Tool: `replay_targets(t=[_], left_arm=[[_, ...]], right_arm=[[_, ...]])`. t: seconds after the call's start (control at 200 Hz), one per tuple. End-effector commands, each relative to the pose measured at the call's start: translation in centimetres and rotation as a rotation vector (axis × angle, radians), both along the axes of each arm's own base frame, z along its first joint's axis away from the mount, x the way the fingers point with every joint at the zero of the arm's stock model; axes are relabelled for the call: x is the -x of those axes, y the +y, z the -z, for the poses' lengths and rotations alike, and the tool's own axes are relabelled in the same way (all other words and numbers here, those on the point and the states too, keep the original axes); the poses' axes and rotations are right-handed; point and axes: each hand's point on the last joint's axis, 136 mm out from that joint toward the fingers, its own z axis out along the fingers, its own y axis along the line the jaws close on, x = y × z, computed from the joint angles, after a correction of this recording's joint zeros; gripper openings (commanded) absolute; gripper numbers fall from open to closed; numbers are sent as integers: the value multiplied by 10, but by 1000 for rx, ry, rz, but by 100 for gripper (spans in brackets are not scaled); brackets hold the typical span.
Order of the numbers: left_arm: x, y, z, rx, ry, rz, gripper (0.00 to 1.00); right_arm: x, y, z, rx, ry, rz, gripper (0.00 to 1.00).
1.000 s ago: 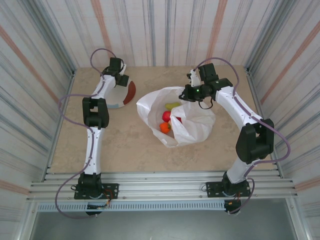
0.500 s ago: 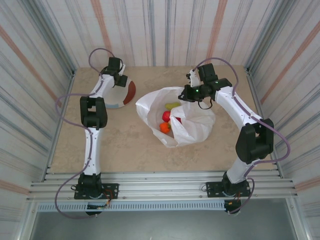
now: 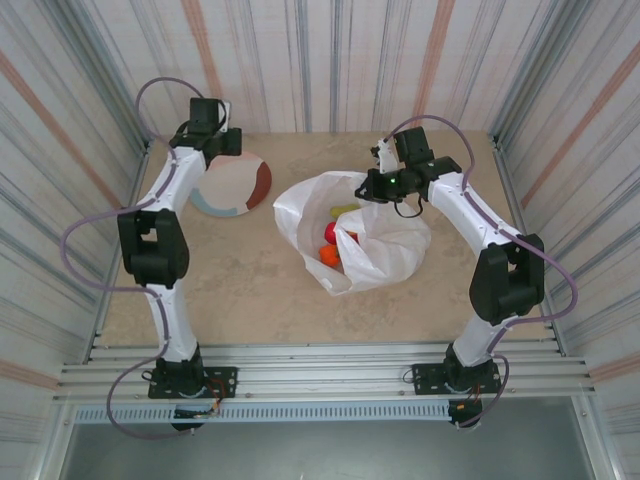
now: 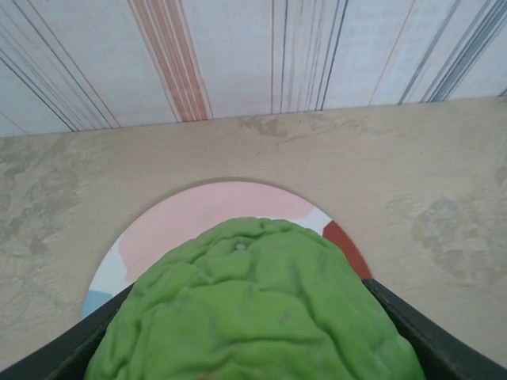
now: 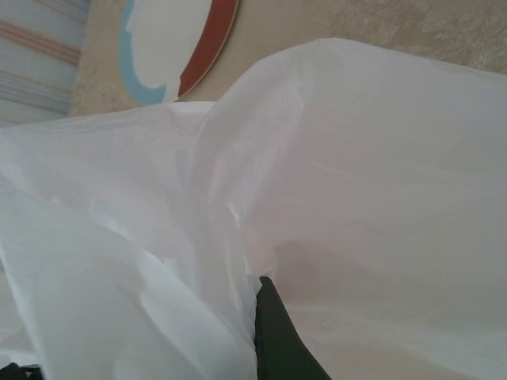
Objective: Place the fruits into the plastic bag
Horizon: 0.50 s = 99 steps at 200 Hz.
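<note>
Currently: left gripper [image 4: 253, 348] is clamping a green fruit [image 4: 253, 293], jaws standing apart on either side of it, black fingers [image 4: 91, 340] showing at both flanks. Fruit skin is looking lumpy and wrinkled, with a small dimple on top. Fruit is hanging over the multicoloured plate [image 4: 230, 210]; pink, white, pale blue and red-brown patches are showing beyond it. Top view: this gripper is sitting at the far-left edge of the plate, close to the back-left corner of the table [image 3: 250, 290].

Right gripper [image 3: 373, 186] is pinching shut on the far rim of the plastic bag [image 3: 385, 250]. That edge is standing lifted and the mouth is gaping open to the camera above. Right wrist view: one dark finger [image 5: 277, 348] is pressing against the white film, which is folding and creasing around it.

Inside the bag three fruits are lying: a yellow-green fruit [image 3: 345, 211] farthest back, a red fruit [image 3: 332, 232] just in front of it, an orange fruit [image 3: 329, 256] nearest the arm bases. Red and orange are touching.

Bag is resting mid-table, right of the plate and apart from it.
</note>
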Motion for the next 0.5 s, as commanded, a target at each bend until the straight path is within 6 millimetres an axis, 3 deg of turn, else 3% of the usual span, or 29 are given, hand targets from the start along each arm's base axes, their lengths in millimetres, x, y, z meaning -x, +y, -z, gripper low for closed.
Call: replay_targets(t=[0.0, 0.281, 0.491], left_arm=[[14, -7, -27, 95, -59, -1, 58], [61, -28, -75, 210, -168, 35, 57], [115, -48, -94, 345, -217, 95, 55]], right_arm=[[-1, 5, -12, -29, -7, -1, 0], [1, 4, -15, -31, -13, -1, 0], [3, 2, -12, -29, -10, 0, 0]])
